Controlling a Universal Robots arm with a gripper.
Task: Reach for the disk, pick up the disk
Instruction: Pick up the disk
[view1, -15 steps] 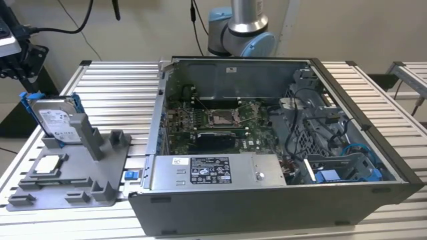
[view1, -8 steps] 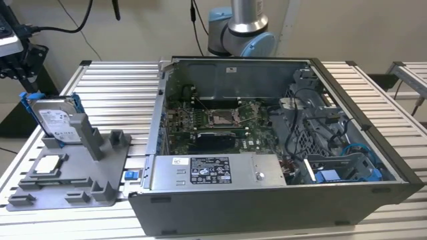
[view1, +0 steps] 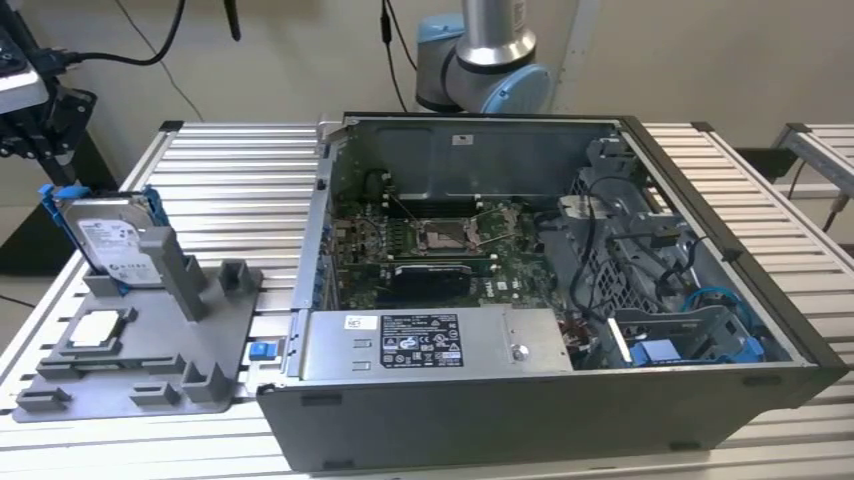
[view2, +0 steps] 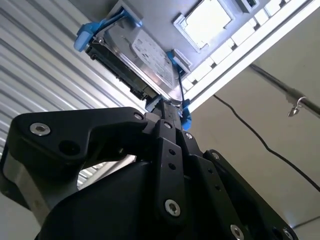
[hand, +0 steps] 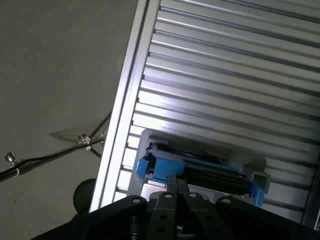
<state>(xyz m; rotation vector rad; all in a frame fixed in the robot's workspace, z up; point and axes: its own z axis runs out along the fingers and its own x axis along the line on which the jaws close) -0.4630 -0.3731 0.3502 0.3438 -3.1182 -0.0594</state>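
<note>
Clenched gripper (hand: 176, 181) is hovering at the upper edge of the upright disk (view1: 114, 245).

The disk is standing on edge in a grey fixture (view1: 200, 350) on the slatted table (view1: 227, 170), at the exterior view's left, beside the open computer case (view1: 534, 410). It is showing a silver-grey face with a white label, and a bright blue bracket (view2: 86, 34) is framing it. In both wrist views the black fingers (view2: 167, 130) are pressing together without a gap, their tips just beside the bracket; whether they are touching it I cannot tell.

Beige wall (view1: 707, 50) behind; ribbed alu table (view1: 227, 180); 2nd table (view1: 830, 150) at exterior view's right; grey floor (hand: 55, 60).
</note>
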